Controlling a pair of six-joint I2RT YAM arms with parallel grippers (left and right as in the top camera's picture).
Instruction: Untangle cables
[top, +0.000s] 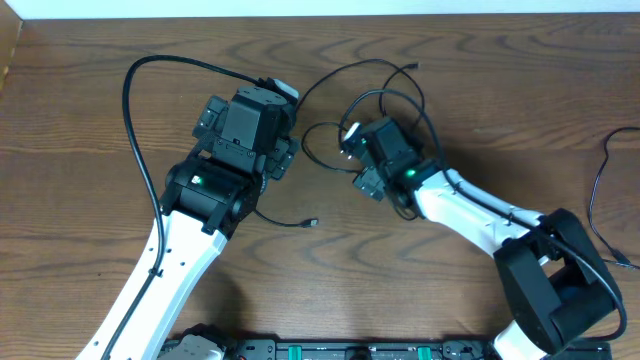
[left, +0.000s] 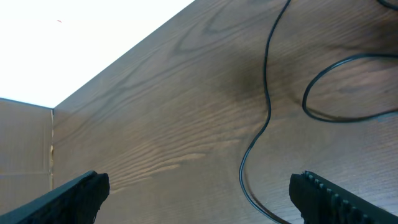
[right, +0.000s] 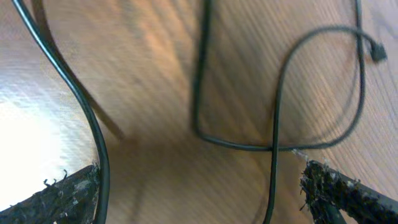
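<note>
The cables (top: 375, 95) lie in loose black loops on the far middle of the counter (top: 100, 100), mostly around and just beyond the right arm's wrist. Several strands cross one another there, and one small plug (top: 412, 67) points toward the far edge. A separate thin strand (top: 290, 220) ends in a plug nearer the front and runs back under the left arm, so it is unclear whether it is free of the rest. Another thin black line (top: 598, 180) at the far right may be a task cord or rig wiring; the overhead view is too small to say.

As a judgement, the untangling is hardly begun. The loops overlap, nothing is lifted or pulled apart, and every crossing is left to be worked out.

The left claw (left: 199, 180) stands spread wide with nothing between its fingers, above bare wood with one curving strand (left: 267, 106) ahead of it. The right claw (right: 199, 171) is likewise spread and holds nothing.

The overhead view gives the whole layout but hides both sets of fingertips under the wrist housings. The right wrist view shows a crossing (right: 273, 147) just ahead of its fingers, blurred but legible.
</note>
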